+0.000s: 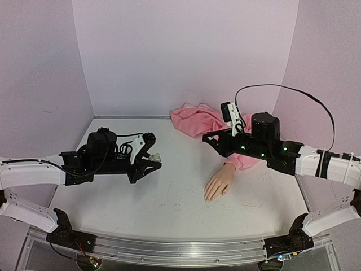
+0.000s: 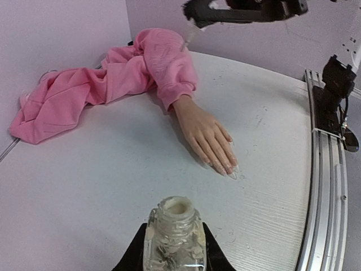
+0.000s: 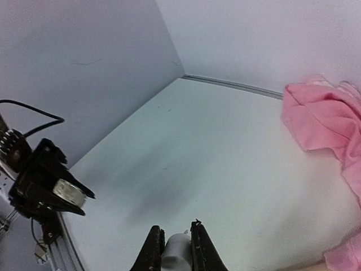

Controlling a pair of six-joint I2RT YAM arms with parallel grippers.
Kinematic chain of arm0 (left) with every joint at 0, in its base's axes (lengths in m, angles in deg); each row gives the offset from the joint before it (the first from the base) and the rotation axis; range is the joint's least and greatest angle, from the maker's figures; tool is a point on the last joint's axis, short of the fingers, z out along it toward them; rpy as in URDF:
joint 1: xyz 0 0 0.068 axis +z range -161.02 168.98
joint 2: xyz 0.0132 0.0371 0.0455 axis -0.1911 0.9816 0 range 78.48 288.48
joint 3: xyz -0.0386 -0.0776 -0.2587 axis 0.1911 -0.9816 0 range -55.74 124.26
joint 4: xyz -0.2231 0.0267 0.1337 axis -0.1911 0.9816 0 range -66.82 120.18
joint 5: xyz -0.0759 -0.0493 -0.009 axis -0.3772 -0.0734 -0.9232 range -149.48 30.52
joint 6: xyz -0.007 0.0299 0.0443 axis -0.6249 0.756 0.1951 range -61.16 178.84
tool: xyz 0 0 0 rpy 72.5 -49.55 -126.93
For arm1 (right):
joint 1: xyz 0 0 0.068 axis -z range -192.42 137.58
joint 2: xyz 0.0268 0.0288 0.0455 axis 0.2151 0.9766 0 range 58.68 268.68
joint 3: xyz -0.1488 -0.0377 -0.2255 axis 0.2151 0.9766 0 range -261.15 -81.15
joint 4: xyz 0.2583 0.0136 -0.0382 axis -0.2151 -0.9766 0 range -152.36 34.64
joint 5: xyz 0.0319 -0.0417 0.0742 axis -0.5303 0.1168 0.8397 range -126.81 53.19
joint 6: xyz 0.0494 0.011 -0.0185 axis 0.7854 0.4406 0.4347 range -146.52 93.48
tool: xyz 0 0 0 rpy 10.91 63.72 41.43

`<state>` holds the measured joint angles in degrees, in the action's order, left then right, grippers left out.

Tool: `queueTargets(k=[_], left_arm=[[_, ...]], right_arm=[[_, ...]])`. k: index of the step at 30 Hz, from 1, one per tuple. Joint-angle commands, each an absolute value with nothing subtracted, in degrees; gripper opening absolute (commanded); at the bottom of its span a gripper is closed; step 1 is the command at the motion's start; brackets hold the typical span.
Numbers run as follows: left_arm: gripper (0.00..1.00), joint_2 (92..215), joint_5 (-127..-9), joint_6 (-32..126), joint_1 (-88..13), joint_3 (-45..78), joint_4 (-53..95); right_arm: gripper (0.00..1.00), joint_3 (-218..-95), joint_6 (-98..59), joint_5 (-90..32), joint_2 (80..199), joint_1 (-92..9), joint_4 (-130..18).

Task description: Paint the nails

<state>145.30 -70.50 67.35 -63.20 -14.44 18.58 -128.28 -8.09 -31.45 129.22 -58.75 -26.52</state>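
A beige mannequin hand lies palm down on the white table, its wrist in a pink hoodie sleeve. The nails are pale and glossy at the fingertips, pointing toward the near edge. My left gripper is shut on a small clear bottle with its neck uncapped; the bottle sits well to the left of the hand. My right gripper is shut on a white cap and hovers above the table behind the hand, near the sleeve. Whether a brush hangs under the cap is hard to tell.
Lilac walls close the table on three sides. A metal rail runs along the near edge. The bunched hoodie fills the back middle. A black cable loops above the right arm.
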Motion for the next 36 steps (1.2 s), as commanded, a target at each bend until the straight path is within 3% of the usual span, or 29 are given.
queueTargets(k=[1, 9, 32, 36], left_arm=[[0.00, 146.2, -73.9, 70.7, -66.0, -10.6, 14.7], [0.00, 149.7, -79.0, 72.3, -67.4, -9.3, 14.8], [0.00, 152.3, -80.8, 74.8, -67.4, -8.9, 16.2], [0.00, 151.3, -80.1, 74.8, -67.4, -9.6, 16.2]], right_arm=[[0.00, -132.9, -9.3, -14.4, 129.7, -59.2, -17.3], [0.00, -135.6, -9.4, 3.7, 134.9, -59.5, -13.8], [0.00, -142.1, -17.8, -9.7, 139.4, -66.8, -27.2], [0.00, -141.7, -17.5, -6.9, 139.0, -66.8, -27.2]])
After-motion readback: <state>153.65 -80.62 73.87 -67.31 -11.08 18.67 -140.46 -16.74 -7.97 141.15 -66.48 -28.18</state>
